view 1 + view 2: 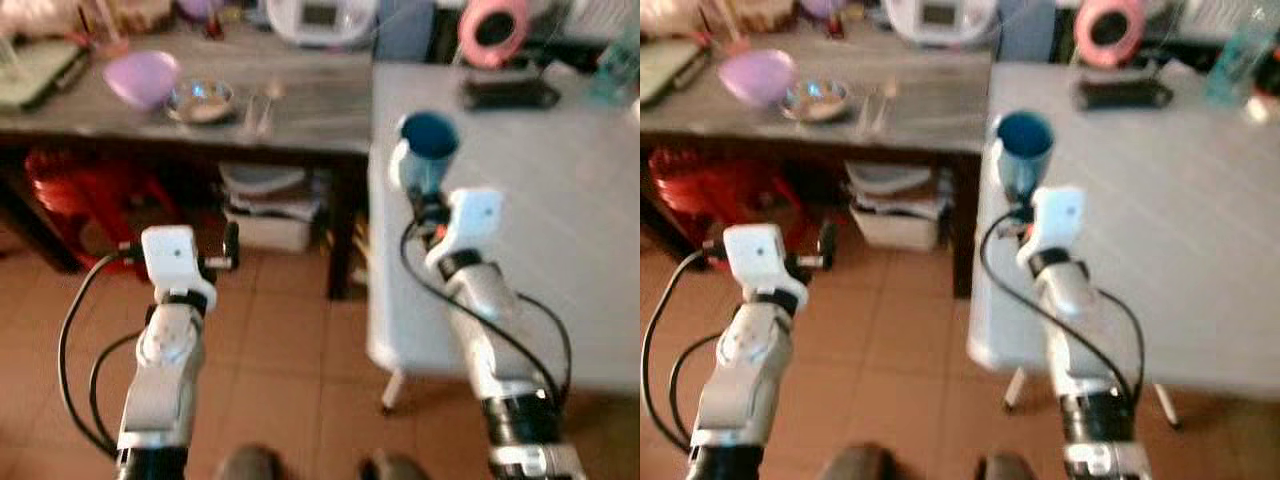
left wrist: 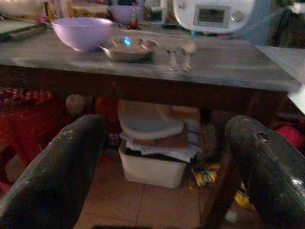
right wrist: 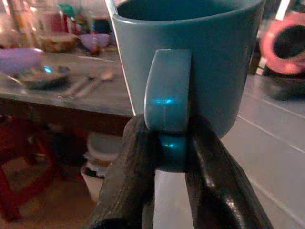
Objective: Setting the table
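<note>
Purple bowl [image 1: 141, 77] and metal dish [image 1: 200, 99] on dark counter [image 1: 300, 110], left gripper [image 1: 232, 246] over the floor with jaws spread, right gripper [image 3: 164, 157] jaws clenched on teal mug [image 1: 428, 150] handle, mug upright over white counter [image 1: 560, 220] edge

My black fingers [image 3: 209, 191] are pinching the handle of a teal-blue mug [image 3: 200, 57], glossy, with a white patch on its side. It is hanging over the pale grey-white counter [image 1: 540, 220]. On the other counter [image 1: 300, 105], a streaky grey one, a lilac bowl [image 1: 142, 76] is sitting beside a shiny silver dish [image 1: 200, 98] and silver cutlery [image 2: 181, 50]. A pink ring [image 1: 492, 30] is showing at the back. Terracotta tiles are covering the floor [image 1: 280, 340], and a red stool [image 1: 80, 190] is standing under the grey counter.
</note>
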Controlling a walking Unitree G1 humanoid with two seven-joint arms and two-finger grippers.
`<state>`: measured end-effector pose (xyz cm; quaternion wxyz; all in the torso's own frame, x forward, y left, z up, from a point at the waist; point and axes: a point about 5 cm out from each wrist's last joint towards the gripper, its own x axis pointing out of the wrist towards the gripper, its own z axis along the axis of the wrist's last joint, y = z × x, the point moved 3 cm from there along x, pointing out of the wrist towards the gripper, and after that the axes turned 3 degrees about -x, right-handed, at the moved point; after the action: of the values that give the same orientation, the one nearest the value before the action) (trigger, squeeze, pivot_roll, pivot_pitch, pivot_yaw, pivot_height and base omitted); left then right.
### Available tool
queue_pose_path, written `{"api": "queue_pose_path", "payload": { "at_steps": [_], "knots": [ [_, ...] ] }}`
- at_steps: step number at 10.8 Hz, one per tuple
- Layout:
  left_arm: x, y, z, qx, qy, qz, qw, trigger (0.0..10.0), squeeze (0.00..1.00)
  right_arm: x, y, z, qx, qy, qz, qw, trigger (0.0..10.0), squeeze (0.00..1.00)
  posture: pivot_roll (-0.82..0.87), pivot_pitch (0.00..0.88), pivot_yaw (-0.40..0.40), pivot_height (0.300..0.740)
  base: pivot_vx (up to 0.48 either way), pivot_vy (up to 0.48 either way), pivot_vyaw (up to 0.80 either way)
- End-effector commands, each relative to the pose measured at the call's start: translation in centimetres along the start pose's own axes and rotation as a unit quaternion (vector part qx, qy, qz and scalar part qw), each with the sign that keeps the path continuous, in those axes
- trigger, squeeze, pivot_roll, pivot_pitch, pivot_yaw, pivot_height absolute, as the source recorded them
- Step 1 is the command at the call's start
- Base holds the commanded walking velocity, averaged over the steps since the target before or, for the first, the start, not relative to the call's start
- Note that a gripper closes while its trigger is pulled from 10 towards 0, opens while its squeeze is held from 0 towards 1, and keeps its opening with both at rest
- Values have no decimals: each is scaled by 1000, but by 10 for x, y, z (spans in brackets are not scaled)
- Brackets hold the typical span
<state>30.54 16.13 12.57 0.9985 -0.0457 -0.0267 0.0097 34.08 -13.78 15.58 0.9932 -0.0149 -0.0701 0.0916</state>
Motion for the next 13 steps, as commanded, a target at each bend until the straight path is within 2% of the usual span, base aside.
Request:
{"api": "queue_pose_path", "payload": {
  "at_steps": [1,2,4,6,11,13],
  "knots": [
    [-2,8,2,5,-5,6,1000,10000,0,3,13,10,12,-19,23,999,3961,0,53,86,12,740,368,307,0],
    [-1,6,2,2,-4,4,1000,10000,0,3,14,11,12,-20,27,999,10000,0,50,87,14,740,368,307,0],
    [0,4,3,4,-8,-2,1000,10000,0,3,13,11,7,-18,26,999,10000,0,46,89,13,740,368,309,0],
    [1,2,9,15,-22,-8,1000,10000,0,5,11,13,-2,-21,23,1000,10000,0,45,92,8,740,480,0,0],
    [-5,-16,9,22,-29,-37,999,10000,0,9,12,17,3,-25,16,1000,10000,0,45,96,4,740,478,0,0],
    [-7,-16,10,19,-31,-34,999,10000,0,11,14,20,4,-32,25,999,10000,0,48,100,5,740,472,0,0]
  ]
}}
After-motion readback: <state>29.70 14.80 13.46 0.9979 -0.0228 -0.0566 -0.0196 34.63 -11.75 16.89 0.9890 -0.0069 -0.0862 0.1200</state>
